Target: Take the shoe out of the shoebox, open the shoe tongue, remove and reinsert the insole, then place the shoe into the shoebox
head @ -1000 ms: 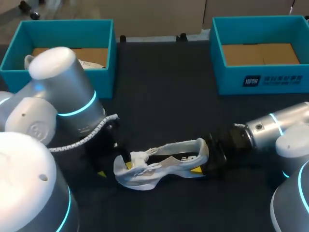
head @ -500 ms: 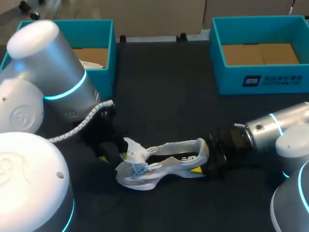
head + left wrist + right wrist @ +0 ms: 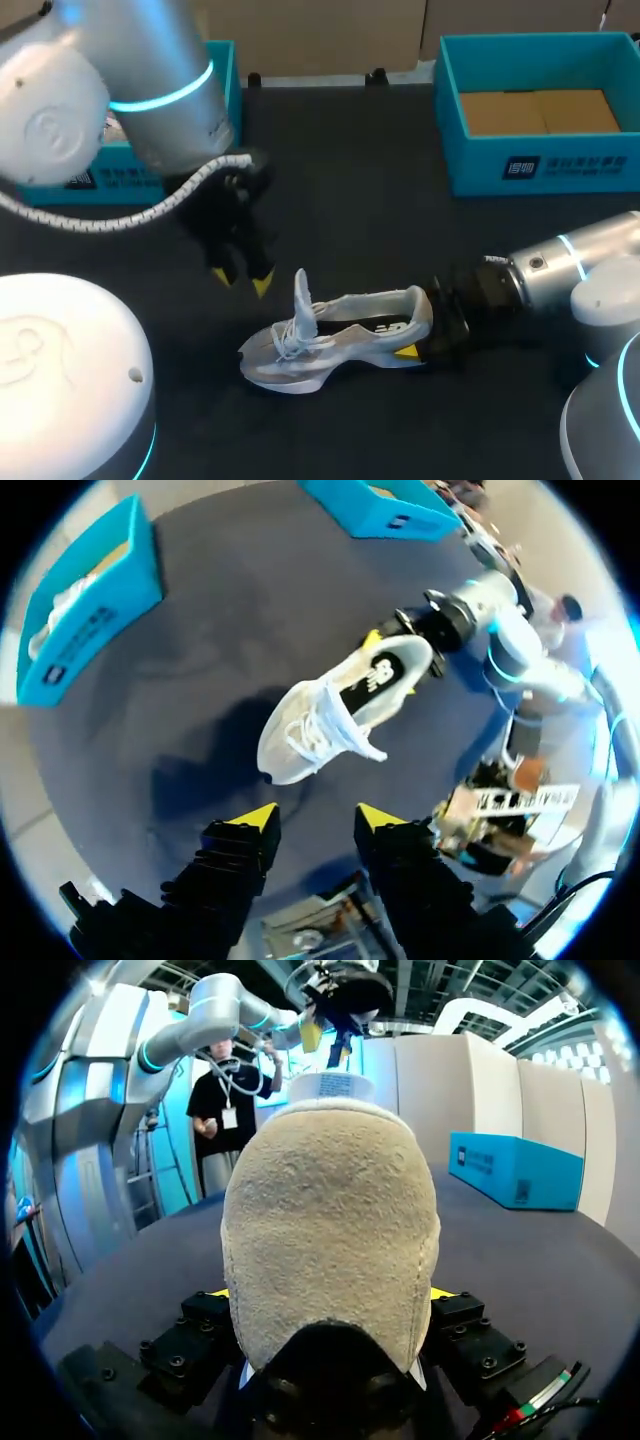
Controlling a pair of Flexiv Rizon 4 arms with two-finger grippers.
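The shoe point(image 3: 330, 335) is pinched at the heel by R gripper point(image 3: 410, 347) near the desk's point(image 3: 350, 180) front edge, w/ tongue point(image 3: 301, 295) stood upright. L gripper point(image 3: 242, 280) is held spread, empty, above the toe.

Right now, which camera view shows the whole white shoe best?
The left wrist view: the white shoe lies whole ahead of the open left gripper, laces and opening visible. The head view shows its side, with the right gripper on the heel. The right wrist view shows only the heel close up.
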